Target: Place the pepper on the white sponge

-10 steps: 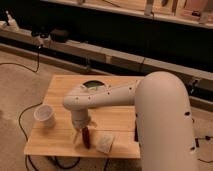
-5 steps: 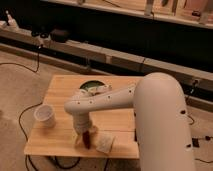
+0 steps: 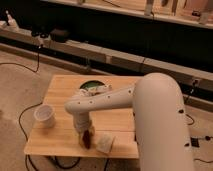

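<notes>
The pepper (image 3: 89, 140) is a small dark red shape lying on the wooden table (image 3: 60, 145), near its front edge. Just to its right lies the white sponge (image 3: 106, 143), a flat pale pad, close beside the pepper. My gripper (image 3: 85, 137) is at the end of the white arm (image 3: 100, 102), lowered right onto the pepper's spot and partly covering it. Whether it is touching the pepper cannot be made out.
A white cup (image 3: 44, 116) stands at the table's left side. A dark round object with green in it (image 3: 92, 86) sits at the back of the table behind the arm. Cables run over the floor to the left and below the table.
The arm has come lower, bringing the gripper down onto the pepper. The sponge and cup have not moved.
</notes>
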You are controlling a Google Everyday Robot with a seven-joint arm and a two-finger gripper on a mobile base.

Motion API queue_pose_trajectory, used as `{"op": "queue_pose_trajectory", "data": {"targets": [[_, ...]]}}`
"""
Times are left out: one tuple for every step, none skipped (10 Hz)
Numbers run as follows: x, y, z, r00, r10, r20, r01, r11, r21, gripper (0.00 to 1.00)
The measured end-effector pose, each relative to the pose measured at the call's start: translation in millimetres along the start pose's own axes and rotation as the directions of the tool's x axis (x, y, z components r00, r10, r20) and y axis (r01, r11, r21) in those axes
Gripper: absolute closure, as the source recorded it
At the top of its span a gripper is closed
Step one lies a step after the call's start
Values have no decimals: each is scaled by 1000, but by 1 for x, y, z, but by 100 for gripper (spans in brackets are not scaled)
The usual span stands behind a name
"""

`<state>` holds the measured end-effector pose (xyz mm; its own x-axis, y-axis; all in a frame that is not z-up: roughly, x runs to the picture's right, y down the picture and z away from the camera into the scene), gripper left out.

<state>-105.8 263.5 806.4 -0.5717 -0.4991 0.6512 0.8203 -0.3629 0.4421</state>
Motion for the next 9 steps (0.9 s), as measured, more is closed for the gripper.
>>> {"op": "queue_pose_trajectory", "data": {"targets": [[1, 0, -1, 1000, -2, -2, 2, 1000, 2, 42], [2, 0, -2, 1000, -5, -4, 5, 1000, 2, 45], [2, 1, -3, 1000, -6, -5, 6, 1000, 1, 52], [2, 2, -4, 1000, -7, -3, 7, 1000, 0, 59], [2, 3, -5, 1000, -10, 0, 10, 1000, 1, 62], [2, 3, -4, 1000, -14, 4, 14, 1000, 2, 62], [2, 3, -5, 1000, -18, 6, 18, 1000, 4, 62], [3, 3, -6, 1000, -23, 8, 22, 1000, 5, 62], [2, 5, -10, 1000, -30, 8, 30, 1000, 6, 62]]}}
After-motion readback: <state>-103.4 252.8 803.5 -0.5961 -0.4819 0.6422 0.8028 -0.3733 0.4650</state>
